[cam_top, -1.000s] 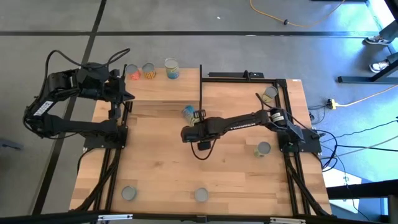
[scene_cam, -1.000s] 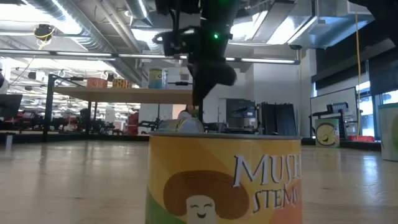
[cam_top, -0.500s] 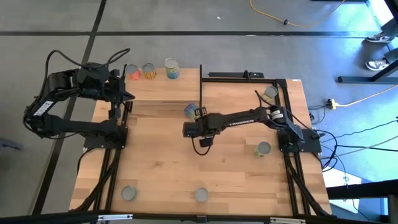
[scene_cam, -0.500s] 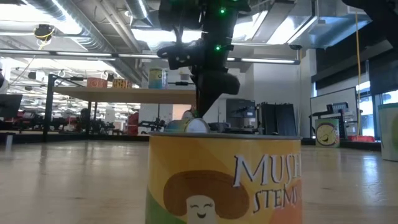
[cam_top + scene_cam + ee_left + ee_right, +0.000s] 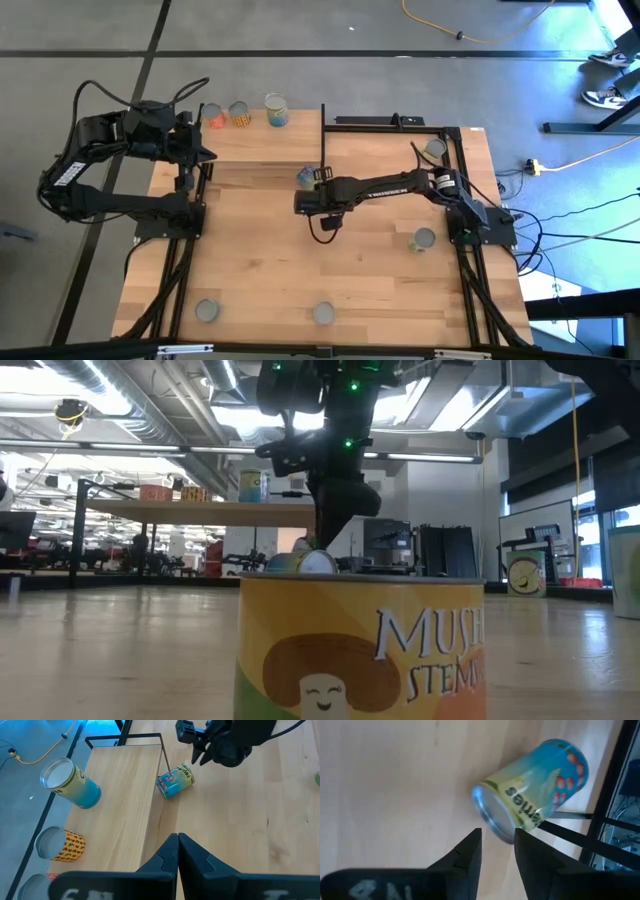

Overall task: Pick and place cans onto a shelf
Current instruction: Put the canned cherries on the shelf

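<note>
Right gripper (image 5: 312, 186) released above table centre, blue can (image 5: 305, 177) tipped on its side against the shelf's (image 5: 262, 143) black upright, three cans standing on the shelf, left gripper (image 5: 207, 153) clenched, empty, far left.

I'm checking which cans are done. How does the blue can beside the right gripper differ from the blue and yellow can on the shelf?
The blue can by the right gripper lies tipped on the tabletop against the shelf's black upright; the blue and yellow can stands upright on the shelf.
The tipped can has red spots on its label; the shelf can has a yellow upper band.
The open right gripper is next to the tipped can; another can is near the shelf can.
Both have silvery tops.
</note>
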